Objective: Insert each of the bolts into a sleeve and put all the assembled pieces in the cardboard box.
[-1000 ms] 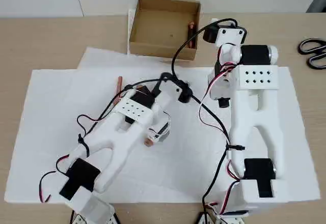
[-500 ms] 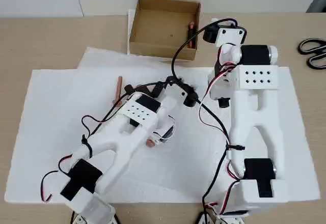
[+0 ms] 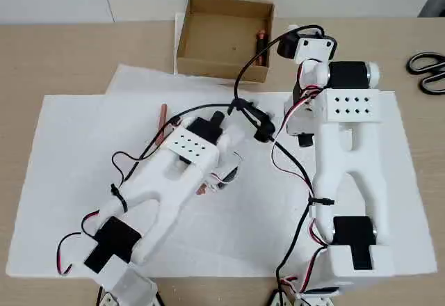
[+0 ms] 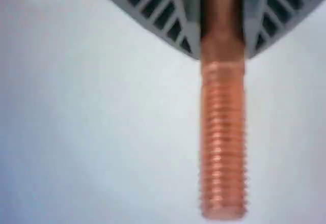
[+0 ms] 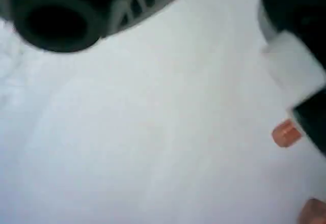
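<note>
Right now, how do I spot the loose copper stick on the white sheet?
From the cardboard box, come down onto the white sheet. The copper stick lies loose, beside the left arm. The bolt is clamped in the left gripper, and a second stick sits inside the box.

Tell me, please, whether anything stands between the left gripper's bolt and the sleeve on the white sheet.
Nothing visible does; the left gripper holds the bolt, and only its own arm overhangs the stretch toward the sleeve.

The wooden table (image 3: 69,49) is covered by a white sheet (image 3: 69,181); a cardboard box (image 3: 222,67) and scissors (image 3: 427,69) are placed on it.
</note>
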You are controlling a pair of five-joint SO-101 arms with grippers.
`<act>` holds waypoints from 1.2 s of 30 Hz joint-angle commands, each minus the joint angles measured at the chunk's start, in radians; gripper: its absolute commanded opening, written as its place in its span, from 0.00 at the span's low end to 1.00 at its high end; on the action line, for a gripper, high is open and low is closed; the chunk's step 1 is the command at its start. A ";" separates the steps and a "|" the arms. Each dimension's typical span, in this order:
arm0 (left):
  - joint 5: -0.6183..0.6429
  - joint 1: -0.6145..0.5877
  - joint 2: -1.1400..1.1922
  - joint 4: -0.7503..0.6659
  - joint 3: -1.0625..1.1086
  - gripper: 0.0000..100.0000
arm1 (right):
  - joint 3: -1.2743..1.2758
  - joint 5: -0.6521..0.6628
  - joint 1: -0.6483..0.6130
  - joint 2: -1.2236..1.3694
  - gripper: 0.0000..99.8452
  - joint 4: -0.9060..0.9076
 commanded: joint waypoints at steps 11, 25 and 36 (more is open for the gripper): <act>-0.618 -0.081 -0.048 0.341 -0.271 0.01 | -0.005 -0.003 0.030 -0.059 0.00 -0.022; -1.516 -0.299 -0.002 0.336 -0.269 0.00 | -0.005 -0.002 0.061 -0.059 0.00 -0.067; -1.542 -0.374 0.298 0.338 -0.386 0.01 | -0.005 -0.006 0.041 -0.059 0.00 -0.065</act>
